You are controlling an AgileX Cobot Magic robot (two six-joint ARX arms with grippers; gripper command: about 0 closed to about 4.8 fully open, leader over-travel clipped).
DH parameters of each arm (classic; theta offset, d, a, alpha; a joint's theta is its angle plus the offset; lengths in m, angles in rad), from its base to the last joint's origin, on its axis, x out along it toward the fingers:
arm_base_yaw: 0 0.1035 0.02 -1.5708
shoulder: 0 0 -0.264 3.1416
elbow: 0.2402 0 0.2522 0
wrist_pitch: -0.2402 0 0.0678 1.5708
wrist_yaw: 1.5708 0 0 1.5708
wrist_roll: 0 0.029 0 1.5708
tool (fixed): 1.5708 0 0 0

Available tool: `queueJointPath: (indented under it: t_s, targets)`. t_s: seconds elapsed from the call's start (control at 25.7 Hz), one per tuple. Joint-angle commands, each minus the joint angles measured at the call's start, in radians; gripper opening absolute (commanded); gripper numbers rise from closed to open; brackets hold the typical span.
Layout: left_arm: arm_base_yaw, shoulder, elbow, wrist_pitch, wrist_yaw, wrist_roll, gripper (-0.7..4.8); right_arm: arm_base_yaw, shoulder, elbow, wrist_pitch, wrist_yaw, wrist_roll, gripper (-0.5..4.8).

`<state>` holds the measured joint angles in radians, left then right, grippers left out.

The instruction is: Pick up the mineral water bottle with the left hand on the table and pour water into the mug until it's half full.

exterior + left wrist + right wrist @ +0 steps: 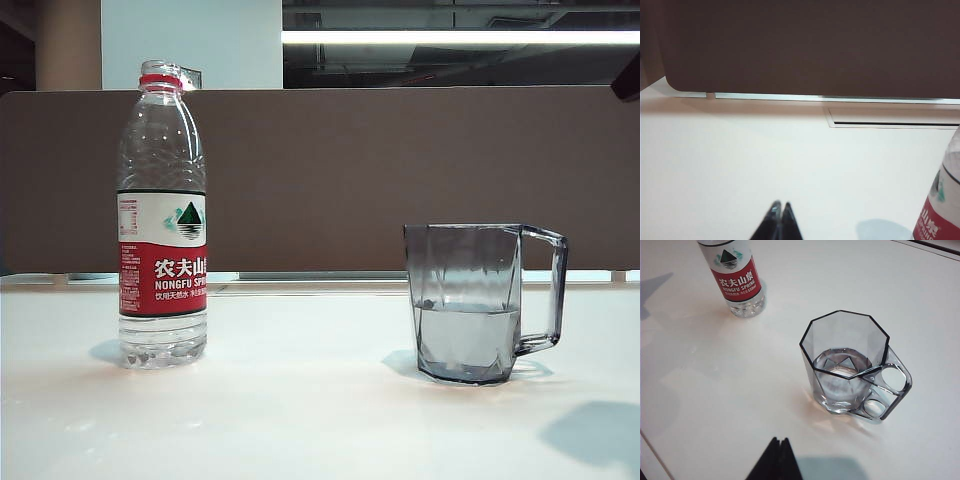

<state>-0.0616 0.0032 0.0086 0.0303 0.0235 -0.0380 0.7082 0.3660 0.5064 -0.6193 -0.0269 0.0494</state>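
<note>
The mineral water bottle (162, 215) stands upright and uncapped on the left of the white table (300, 410), with a little water in its bottom. It also shows as the bottle (942, 202) and the bottle (735, 275) in the wrist views. The smoky-grey mug (478, 300) stands to the right, handle turned right, about half full of water (465, 335); the mug (852, 362) appears from above too. My left gripper (779, 205) is shut and empty, low over bare table, apart from the bottle. My right gripper (780, 441) is shut and empty, above the table a short way from the mug.
A brown partition (350, 170) runs along the table's far edge. A slot (895, 122) is cut into the tabletop near that edge. A dark arm part (628, 78) shows at the upper right corner of the exterior view.
</note>
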Motion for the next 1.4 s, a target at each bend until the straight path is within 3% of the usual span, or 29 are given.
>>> queueJointPath:
  t_s: [0.04,0.58,0.78,1.4]
  targets:
    - [0.002,0.001,0.002,0.008,0.0,0.001,-0.05,0.0,-0.002,0.007,0.018,0.002,0.003,-0.01]
    - [0.011,0.001,0.002,0.008,0.0,0.001,-0.05,0.0,-0.002,0.007,0.018,0.002,0.003,-0.01]
    - [0.08,0.001,0.002,0.008,-0.002,0.001,-0.05,0.0,-0.002,0.007,0.018,0.002,0.003,-0.01]
    - [0.078,0.001,0.002,0.008,0.006,0.001,-0.05,0.0,-0.002,0.007,0.018,0.002,0.003,-0.01]
